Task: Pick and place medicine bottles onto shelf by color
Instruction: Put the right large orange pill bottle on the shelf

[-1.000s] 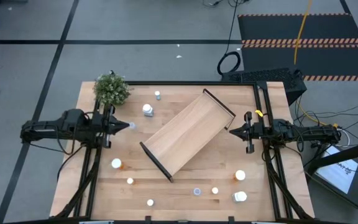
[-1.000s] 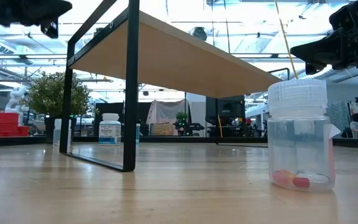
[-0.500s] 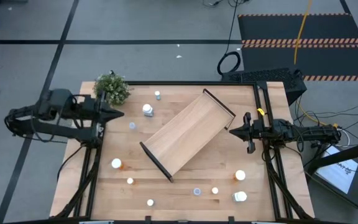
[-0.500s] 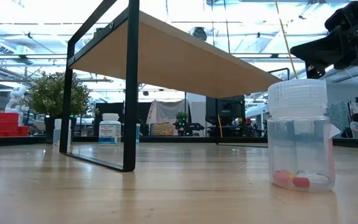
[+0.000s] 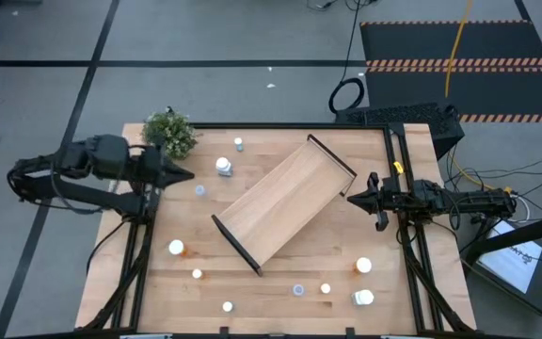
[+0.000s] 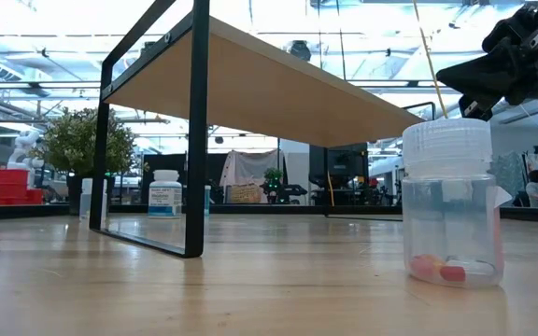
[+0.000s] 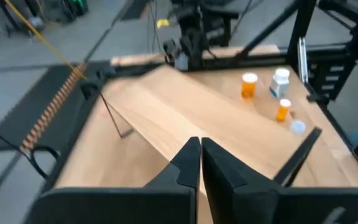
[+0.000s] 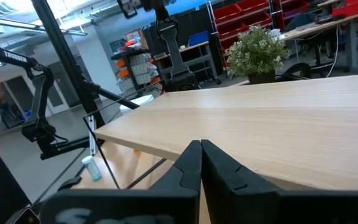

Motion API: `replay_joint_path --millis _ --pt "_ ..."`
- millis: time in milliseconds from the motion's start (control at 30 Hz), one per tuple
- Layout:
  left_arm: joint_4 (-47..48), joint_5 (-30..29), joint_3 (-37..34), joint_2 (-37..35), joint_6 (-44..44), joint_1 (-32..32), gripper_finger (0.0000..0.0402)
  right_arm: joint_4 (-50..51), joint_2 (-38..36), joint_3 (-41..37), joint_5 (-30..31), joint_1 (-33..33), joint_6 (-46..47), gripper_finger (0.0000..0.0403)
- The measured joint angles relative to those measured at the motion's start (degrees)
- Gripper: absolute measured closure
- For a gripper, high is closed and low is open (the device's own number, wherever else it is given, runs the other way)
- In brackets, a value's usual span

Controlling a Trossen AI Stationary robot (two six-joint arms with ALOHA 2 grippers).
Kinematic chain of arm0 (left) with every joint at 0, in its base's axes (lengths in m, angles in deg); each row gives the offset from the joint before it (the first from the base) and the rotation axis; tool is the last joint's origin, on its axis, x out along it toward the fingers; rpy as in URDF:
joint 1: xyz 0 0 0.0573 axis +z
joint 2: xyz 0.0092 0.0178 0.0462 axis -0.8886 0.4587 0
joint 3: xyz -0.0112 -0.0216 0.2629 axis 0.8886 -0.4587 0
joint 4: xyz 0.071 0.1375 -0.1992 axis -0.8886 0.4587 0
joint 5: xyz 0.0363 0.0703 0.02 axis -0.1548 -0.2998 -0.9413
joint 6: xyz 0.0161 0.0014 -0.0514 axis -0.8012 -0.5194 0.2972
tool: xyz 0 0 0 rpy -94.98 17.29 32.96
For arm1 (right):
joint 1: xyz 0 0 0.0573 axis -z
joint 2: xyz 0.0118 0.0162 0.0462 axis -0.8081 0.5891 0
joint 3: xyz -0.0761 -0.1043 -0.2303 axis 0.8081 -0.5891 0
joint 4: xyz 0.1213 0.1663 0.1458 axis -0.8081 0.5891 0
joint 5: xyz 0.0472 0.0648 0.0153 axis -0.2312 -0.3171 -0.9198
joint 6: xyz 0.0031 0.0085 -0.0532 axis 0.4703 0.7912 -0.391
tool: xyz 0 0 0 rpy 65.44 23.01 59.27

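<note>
Since a moment before, the left arm had swung back toward the left edge of the table (image 5: 280, 282) and its claw, the left gripper (image 5: 188, 173), had ended up pointing in beside the green plant (image 5: 169, 135), while the right arm had hardly stirred. Both claws were pinched fully shut and held nothing. The right gripper (image 5: 351, 198) hovered just off the right-hand end of the shelf (image 5: 285, 200), which lay slantwise across the middle of the table with a black bracket at each short end and nothing on its board. The bottles were all still scattered on the tabletop. Nearest the left claw was a small pale blue bottle (image 5: 200, 190), just beyond its tip, with a larger white bottle (image 5: 223, 167) and another small capped one (image 5: 238, 144) a little farther on toward the far edge. An orange bottle (image 5: 176, 248) and a smaller one (image 5: 197, 274) stood near the left front, well apart from that claw. On the right side, an orange bottle (image 5: 363, 266) and a white bottle (image 5: 363, 298) stood toward the front corner, well clear of the right claw, with three small ones (image 5: 298, 290) strung along the front edge. From table height, a clear bottle (image 6: 451, 201) with a few pills in its bottom stood close by, the shelf rising behind it.
</note>
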Motion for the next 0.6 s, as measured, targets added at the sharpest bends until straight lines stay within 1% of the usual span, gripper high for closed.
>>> replay_joint_path --millis 133,200,267,400,500,600 --pt "-7.6 0.0 -7.8 -0.9 1.2 -2.0 0.0383 -0.6 0.0 0.2 -1.1 0.0 0.3 0.0403" --pt "-11.4 -0.5 -10.8 -0.8 0.4 -2.5 0.0383 -0.6 0.2 1.3 -2.7 0.0 0.3 0.0403" --pt "-14.3 -0.5 -13.1 -0.8 0.2 -2.8 0.0383 0.5 1.4 3.4 -2.8 0.0 0.3 0.0403" --pt "-18.4 -2.5 -16.2 -0.8 0.2 -2.8 0.0382 4.0 6.2 11.3 -2.8 0.0 -0.2 0.0403" --pt "-18.9 -3.5 -16.5 -0.8 1.1 -2.7 0.0382 9.8 12.1 17.9 -2.9 0.0 -1.7 0.0403" --pt "-19.0 -3.6 -16.5 -0.8 1.7 -2.7 0.0382 15.6 18.8 26.4 -2.9 0.0 -3.4 0.0403"
